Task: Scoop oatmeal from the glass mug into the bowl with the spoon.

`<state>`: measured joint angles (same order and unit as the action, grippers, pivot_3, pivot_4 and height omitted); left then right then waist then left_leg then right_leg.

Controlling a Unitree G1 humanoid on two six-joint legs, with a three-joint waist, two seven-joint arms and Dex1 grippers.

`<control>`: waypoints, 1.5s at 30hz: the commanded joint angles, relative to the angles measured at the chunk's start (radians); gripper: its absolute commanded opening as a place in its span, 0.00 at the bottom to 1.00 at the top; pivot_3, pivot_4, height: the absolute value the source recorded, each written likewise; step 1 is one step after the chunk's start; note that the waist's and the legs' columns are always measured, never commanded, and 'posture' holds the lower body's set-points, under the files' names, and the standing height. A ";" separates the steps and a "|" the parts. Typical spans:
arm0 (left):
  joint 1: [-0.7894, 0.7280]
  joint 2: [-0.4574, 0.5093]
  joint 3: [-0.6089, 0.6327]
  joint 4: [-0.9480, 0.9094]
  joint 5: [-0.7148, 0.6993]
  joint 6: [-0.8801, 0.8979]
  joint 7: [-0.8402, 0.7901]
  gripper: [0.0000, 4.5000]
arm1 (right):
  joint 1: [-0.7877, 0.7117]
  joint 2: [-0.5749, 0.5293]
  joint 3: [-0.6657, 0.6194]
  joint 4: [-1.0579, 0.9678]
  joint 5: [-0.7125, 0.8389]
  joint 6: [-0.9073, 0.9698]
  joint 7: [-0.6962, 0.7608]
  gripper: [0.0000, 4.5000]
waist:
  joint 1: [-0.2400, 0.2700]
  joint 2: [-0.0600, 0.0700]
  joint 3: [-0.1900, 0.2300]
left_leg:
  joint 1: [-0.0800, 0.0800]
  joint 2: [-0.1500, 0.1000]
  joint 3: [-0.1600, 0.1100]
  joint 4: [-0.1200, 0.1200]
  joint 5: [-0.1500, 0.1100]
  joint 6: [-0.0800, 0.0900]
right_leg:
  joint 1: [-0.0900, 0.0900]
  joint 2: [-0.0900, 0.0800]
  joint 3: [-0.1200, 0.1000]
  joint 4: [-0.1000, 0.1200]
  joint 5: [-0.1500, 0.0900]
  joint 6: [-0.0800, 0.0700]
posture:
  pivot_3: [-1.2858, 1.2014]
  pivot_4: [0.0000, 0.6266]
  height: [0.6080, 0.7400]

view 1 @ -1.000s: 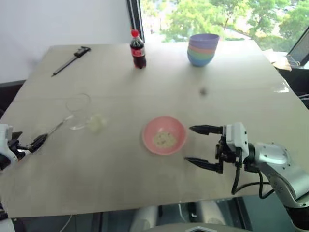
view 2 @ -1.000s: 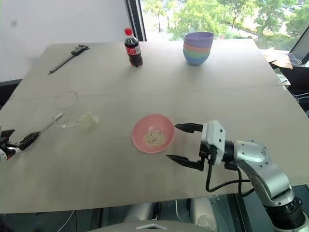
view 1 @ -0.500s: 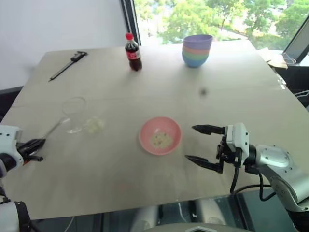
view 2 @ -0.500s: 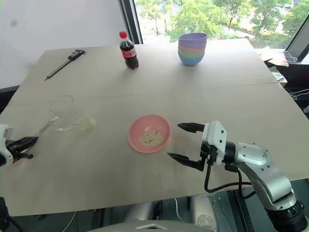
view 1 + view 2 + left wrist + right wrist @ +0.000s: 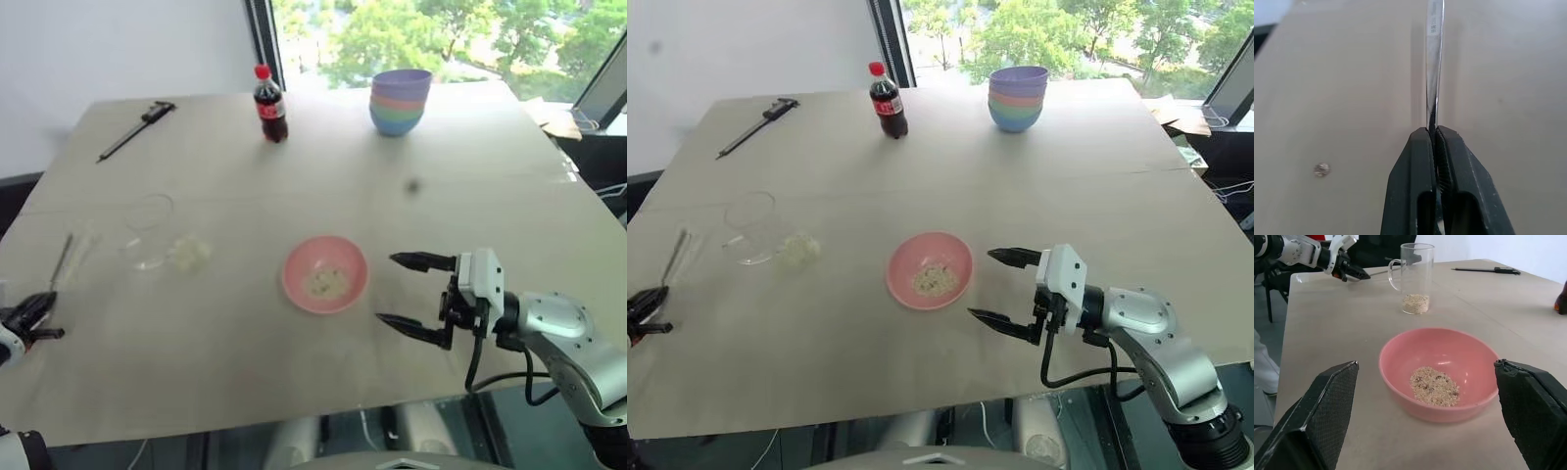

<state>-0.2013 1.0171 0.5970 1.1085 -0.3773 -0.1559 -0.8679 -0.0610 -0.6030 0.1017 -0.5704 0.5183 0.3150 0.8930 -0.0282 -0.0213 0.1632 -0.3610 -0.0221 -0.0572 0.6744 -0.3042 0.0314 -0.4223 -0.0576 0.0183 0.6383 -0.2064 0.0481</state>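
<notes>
Left gripper [image 5: 1433, 134] clamped tight on the spoon [image 5: 1434, 58] handle at the left table [image 5: 294, 176] edge, spoon clear of the glass mug [image 5: 1416, 278]. Mug upright left of centre, small layer of oatmeal [image 5: 1416, 303] in its bottom. Pink bowl [image 5: 325, 274] mid-table, more oatmeal inside. Right gripper [image 5: 411, 294] just beside the bowl on its right, fingers spread wide, holding nothing, not touching the rim. Far side: caliper [image 5: 135, 129], cola bottle [image 5: 270, 104], stack of bowls [image 5: 400, 101]
</notes>
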 commanded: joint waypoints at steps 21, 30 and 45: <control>-0.379 -0.093 -0.208 -1.424 -0.334 0.529 0.372 0.02 | -0.147 0.121 -0.068 0.039 0.124 0.112 -0.133 1.00 | 0.020 -0.005 0.006 | -0.011 -0.004 -0.006 -0.002 0.003 -0.005 | -0.003 -0.004 -0.005 -0.010 0.001 0.000 | 0.52 0.24 1.00; -0.473 -0.248 -0.500 -1.677 -0.261 0.694 0.481 0.02 | -0.396 0.329 -0.179 0.046 0.384 0.356 -0.524 1.00 | 0.010 -0.004 0.006 | -0.014 -0.006 -0.002 -0.001 0.006 -0.009 | -0.013 0.003 0.001 0.002 0.001 0.000 | 0.52 0.24 1.00; -0.373 -0.316 -0.744 -1.636 0.258 0.405 0.426 0.02 | -0.615 0.415 -0.250 0.075 0.558 0.401 -0.786 1.00 | 0.013 -0.001 0.008 | -0.022 -0.007 -0.001 0.002 0.008 -0.012 | -0.021 0.004 0.003 0.006 0.001 0.000 | 0.52 0.24 1.00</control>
<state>-0.5618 0.7030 -0.1495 -0.5196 -0.1711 0.3055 -0.4365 -0.6451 -0.1880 -0.1321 -0.4762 1.0498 0.7302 0.1129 -0.0153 -0.0227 0.1709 -0.3829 -0.0293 -0.0582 0.6763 -0.2962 0.0197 -0.4436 -0.0533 0.0209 0.6442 -0.2055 0.0478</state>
